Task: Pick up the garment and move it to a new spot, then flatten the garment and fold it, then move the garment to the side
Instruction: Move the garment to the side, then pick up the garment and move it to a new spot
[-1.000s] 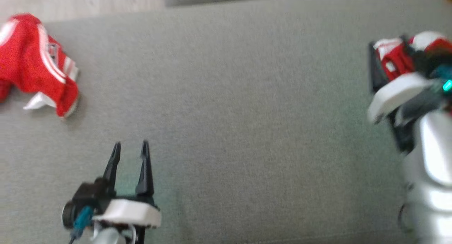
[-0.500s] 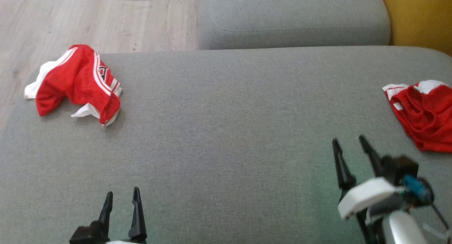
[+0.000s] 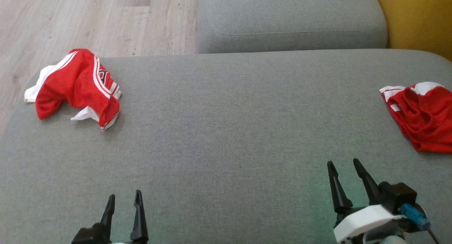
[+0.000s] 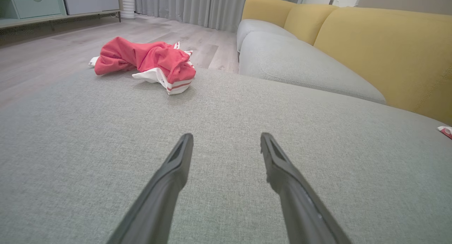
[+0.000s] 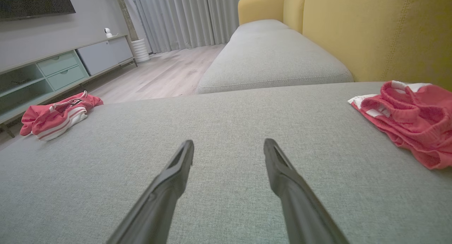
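A broad grey seat cushion (image 3: 226, 138) spreads across the head view. A yellow backrest (image 3: 413, 21) rises behind the cushion's far right corner. Pale wooden floor (image 3: 70, 21) runs beyond its far left corner. A second grey cushion (image 3: 289, 18) butts against its far edge.

A crumpled red garment with white stripes (image 3: 76, 87) lies at the cushion's far left corner, its white trim reaching the edge beside the floor. Another red garment with white trim (image 3: 423, 117) lies bunched at the cushion's right edge, partly cut off by the side of the picture. In the right wrist view it sits close beneath the backrest. The two garments lie well apart, with grey fabric between them, and neither touches the robot.

Toward the cushion's near right, the right gripper (image 3: 343, 161) points at the far edge. Its two dark fingers are spread and empty, near the trimmed garment but apart from it. At the cushion's near left, the left gripper (image 3: 124, 194) also stands with its fingers parted, holding nothing, well apart from the striped garment at the far corner.
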You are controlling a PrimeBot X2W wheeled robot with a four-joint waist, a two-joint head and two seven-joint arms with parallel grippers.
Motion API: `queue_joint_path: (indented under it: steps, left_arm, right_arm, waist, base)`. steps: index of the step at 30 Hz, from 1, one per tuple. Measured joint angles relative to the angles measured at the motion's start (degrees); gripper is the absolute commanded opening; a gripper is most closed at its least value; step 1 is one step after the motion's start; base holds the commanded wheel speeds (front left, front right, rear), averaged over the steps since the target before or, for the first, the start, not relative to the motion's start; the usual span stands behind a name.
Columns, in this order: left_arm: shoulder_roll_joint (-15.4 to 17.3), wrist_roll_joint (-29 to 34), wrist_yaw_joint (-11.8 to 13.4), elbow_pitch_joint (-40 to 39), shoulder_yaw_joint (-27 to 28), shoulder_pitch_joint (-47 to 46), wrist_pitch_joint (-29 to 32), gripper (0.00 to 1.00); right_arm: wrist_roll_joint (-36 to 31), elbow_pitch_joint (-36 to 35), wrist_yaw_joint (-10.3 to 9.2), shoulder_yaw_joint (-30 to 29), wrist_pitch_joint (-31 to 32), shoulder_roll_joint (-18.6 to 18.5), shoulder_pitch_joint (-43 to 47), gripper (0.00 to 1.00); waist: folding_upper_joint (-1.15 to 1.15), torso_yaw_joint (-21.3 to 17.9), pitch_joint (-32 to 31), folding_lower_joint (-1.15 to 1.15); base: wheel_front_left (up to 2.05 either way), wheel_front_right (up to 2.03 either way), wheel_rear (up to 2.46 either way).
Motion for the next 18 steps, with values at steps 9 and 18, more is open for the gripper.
queue_joint_path:
  steps: [9,18]
  left_arm:
    - [-0.05,-0.01,-0.07,0.36,-0.32,-0.14,0.0,1.0]
    - [0.21,0.01,-0.14,0.47,-0.69,-1.25,0.1,1.0]
  right_arm:
    - [-0.13,0.1,0.0,0.27,0.0,0.0,0.01,1.0]
    - [-0.1,0.09,0.0,-0.22,-0.35,0.0,0.09,1.0]
  waist:
    - [0.0,0.37,0.08,0.01]
    - [0.0,7.57,-0.39,0.01]
  base:
    - [0.0,0.0,0.0]
    - [0.0,0.0,0.0]
